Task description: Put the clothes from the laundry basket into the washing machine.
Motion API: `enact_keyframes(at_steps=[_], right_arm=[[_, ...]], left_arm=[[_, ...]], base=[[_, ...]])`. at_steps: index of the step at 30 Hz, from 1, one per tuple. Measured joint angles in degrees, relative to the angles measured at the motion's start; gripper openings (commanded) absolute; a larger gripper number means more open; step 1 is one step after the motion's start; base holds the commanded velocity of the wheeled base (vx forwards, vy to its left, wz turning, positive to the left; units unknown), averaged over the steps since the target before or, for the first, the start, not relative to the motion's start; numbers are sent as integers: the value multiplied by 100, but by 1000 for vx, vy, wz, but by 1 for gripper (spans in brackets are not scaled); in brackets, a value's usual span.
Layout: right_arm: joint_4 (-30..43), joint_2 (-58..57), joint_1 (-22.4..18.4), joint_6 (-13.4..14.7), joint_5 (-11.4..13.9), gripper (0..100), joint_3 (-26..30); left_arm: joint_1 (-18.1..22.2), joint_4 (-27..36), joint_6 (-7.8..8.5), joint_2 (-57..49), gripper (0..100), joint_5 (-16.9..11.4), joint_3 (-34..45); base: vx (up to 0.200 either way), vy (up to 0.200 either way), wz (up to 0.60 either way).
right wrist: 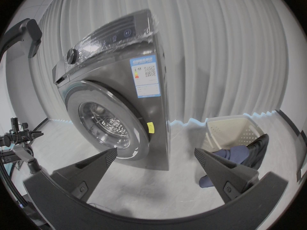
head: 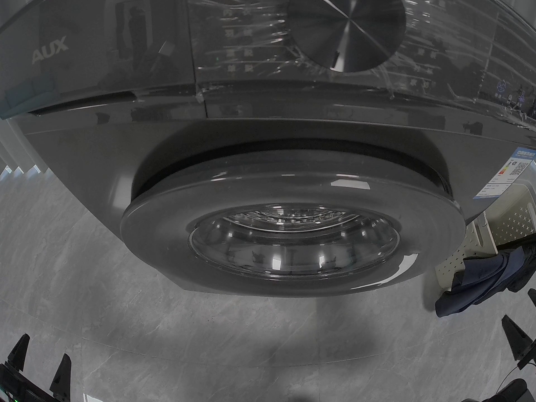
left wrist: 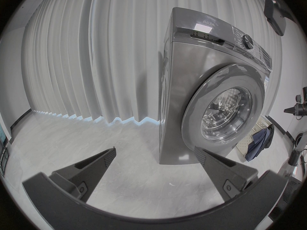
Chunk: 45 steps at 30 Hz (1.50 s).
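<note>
Head view: the washer's door (head: pixel 293 241) is shut, and the clothes (head: pixel 480 283) hang over the basket (head: pixel 522 219) just beside it. Nothing looks loaded yet. Left gripper (left wrist: pixel 154 148) and right gripper (right wrist: pixel 154 150) have fingers wide apart, empty.

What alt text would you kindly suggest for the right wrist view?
A grey washing machine stands with its round door shut; beside it, dark clothes hang over the rim of a pale laundry basket. The open right hand frames the foreground.
</note>
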Motion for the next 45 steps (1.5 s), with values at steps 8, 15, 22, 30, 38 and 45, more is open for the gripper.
enact_keyframes(at_steps=[8, 15, 22, 30, 38, 45], right_arm=[[-918, 1538, 720, -178, 408, 100, 49], [-1530, 2591, 1530, -263, 483, 100, -102], [-2125, 3526, 2021, -126, 280, 100, -413], [-2470, 4247, 2170, -112, 44, 100, -789], [-2508, 4837, 2275, -112, -11, 100, -1217], [-2486, 5001, 2611, -82, -35, 100, -1197]], left_arm=[[2, 0, 0, 0, 100, -2, 0], [0, 0, 2, 2, 100, 0, 0], [0, 0, 0, 2, 100, -2, 0], [0, 0, -5, 0, 100, 0, 0], [0, 0, -5, 0, 100, -2, 0], [2, 0, -7, 0, 100, -2, 0]], base=[[0, -75, 0], [0, 0, 0], [0, 0, 0], [0, 0, 0], [0, 0, 0], [0, 0, 0]])
